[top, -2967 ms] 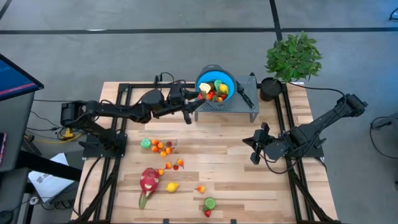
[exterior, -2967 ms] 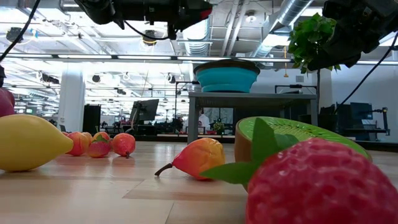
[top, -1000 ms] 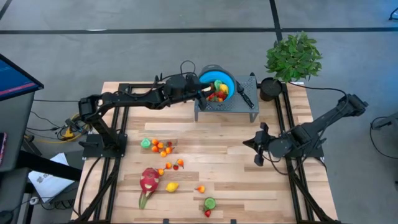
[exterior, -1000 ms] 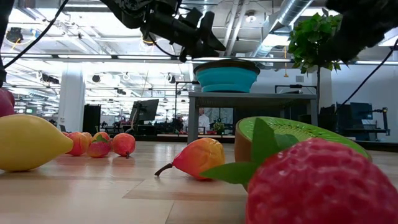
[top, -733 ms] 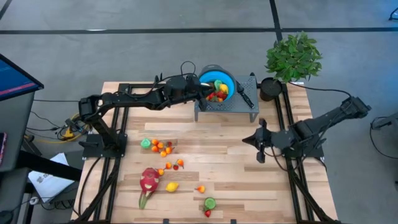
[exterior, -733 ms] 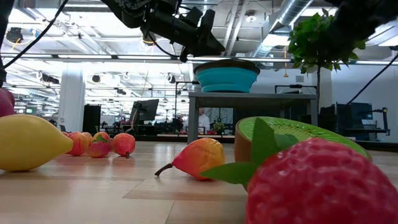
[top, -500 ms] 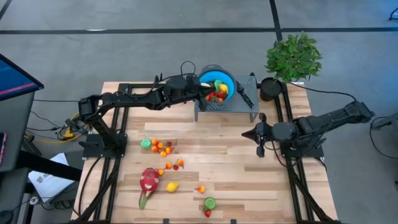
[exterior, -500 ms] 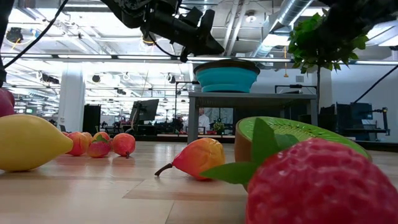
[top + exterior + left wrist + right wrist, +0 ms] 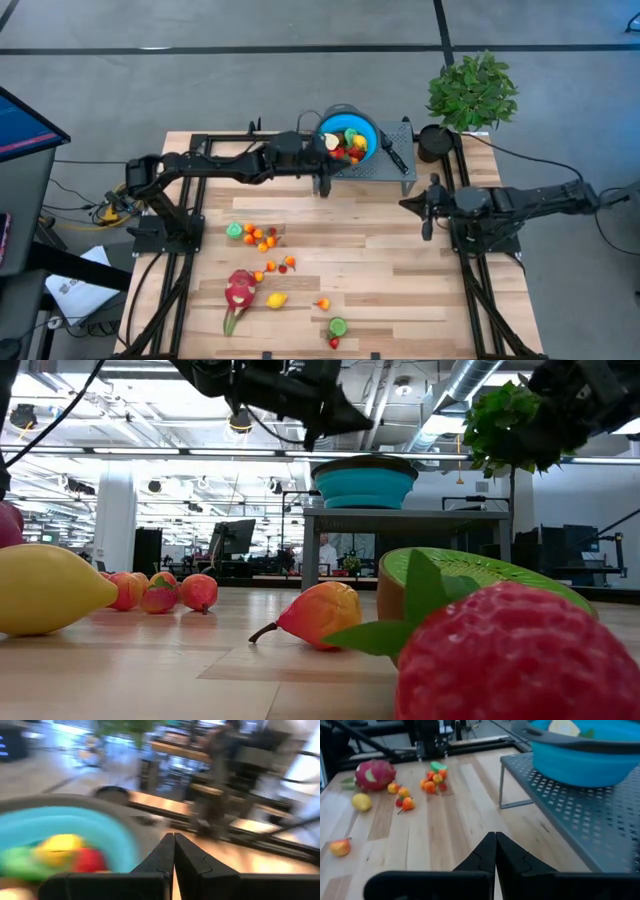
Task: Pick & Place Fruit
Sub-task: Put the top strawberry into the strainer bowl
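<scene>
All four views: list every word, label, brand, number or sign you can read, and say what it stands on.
No readable text in any view.
The screen at the table's left edge shows dark blue with a reddish stripe, nothing readable.
The papers on the floor below it carry print too small to read.

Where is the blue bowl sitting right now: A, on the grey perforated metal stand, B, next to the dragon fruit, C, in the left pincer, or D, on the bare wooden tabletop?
A: the blue bowl, with fruit in it, rests on top of the grey perforated stand at the table's far edge.
</scene>
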Controlling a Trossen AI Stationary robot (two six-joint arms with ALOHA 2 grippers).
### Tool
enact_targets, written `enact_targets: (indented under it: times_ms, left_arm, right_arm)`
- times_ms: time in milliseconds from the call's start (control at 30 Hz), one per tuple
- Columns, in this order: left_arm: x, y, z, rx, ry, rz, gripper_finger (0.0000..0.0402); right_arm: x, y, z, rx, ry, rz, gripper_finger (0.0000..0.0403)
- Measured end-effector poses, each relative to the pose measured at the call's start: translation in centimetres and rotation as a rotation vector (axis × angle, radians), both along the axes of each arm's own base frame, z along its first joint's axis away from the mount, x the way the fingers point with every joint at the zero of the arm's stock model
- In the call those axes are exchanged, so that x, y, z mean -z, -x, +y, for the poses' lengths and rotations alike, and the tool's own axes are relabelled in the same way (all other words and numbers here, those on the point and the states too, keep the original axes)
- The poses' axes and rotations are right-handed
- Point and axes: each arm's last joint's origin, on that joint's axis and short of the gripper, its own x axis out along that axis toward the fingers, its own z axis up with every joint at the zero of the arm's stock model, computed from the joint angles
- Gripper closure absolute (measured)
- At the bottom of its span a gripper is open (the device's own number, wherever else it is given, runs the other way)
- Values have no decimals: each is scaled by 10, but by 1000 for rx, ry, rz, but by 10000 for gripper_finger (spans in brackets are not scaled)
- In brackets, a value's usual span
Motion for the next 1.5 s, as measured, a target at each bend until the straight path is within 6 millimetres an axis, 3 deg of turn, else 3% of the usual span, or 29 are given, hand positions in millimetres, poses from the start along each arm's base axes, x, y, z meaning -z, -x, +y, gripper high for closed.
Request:
enact_targets:
  times_ms: [200,333,667,967,1233,1500]
  left_arm:
    - [-11,13,-38,170,46,107,399]
    - [-19,35,-64,124,79,241,399]
    - [-40,85,-114,-47,212,368,399]
    - [-16,118,-129,-234,347,669,399]
    - [27,135,-126,-293,390,883,399]
    - [68,148,-123,-347,427,984,399]
  right_arm:
    - [5,8,-3,17,-3,-33,403]
    - [9,10,-3,20,-15,-42,403]
    - [11,11,-3,33,-53,-40,403]
    - [13,11,-3,34,-51,-25,403]
    - [12,11,-3,35,-55,-31,403]
    - [12,11,-3,34,-56,-35,403]
